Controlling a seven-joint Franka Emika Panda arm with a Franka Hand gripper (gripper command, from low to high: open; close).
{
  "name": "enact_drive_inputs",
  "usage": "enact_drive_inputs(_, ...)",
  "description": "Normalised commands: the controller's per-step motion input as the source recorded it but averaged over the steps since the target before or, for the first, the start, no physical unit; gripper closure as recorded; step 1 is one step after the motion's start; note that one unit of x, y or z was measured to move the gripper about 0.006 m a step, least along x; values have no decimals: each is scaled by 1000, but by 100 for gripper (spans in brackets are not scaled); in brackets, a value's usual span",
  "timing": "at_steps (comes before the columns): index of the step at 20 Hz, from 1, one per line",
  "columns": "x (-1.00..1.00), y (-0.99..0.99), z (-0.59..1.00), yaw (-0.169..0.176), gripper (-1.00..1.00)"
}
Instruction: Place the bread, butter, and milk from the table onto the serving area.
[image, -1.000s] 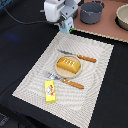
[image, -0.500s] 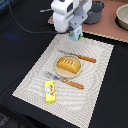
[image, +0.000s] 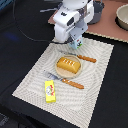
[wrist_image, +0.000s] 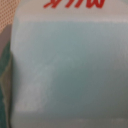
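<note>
My gripper (image: 76, 44) hangs over the far edge of the cream striped serving area (image: 35, 80) and is shut on the milk. The milk shows as a pale blue carton face with red lettering that fills the wrist view (wrist_image: 65, 70); in the exterior view it is visible hanging below the fingers. The bread (image: 68, 64), a golden-orange loaf, lies on the round tan plate (image: 59, 72) in the middle of the mat. The yellow butter (image: 50, 91) lies on the mat's near part, beside the fork.
An orange-handled knife (image: 86, 58) and fork (image: 67, 82) flank the plate. A pinkish-brown board (image: 107, 25) at the back carries a grey pot (image: 98, 7) and a bowl (image: 122, 16). A black cable (image: 22, 35) loops over the black table (image: 117, 95).
The arm has moved toward the exterior view's right and nearer the mat, carrying the milk. Bread and butter have not moved.
</note>
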Motion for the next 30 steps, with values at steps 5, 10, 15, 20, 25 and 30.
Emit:
enact_drive_inputs(5,278,153,-136,1,100)
enact_drive_inputs(10,368,111,2,0,100)
enact_drive_inputs(15,599,374,751,-19,-100)
enact_drive_inputs(20,392,272,705,-4,-100)
enact_drive_inputs(25,288,163,723,18,-100)
enact_drive_inputs(30,342,59,1000,13,-100)
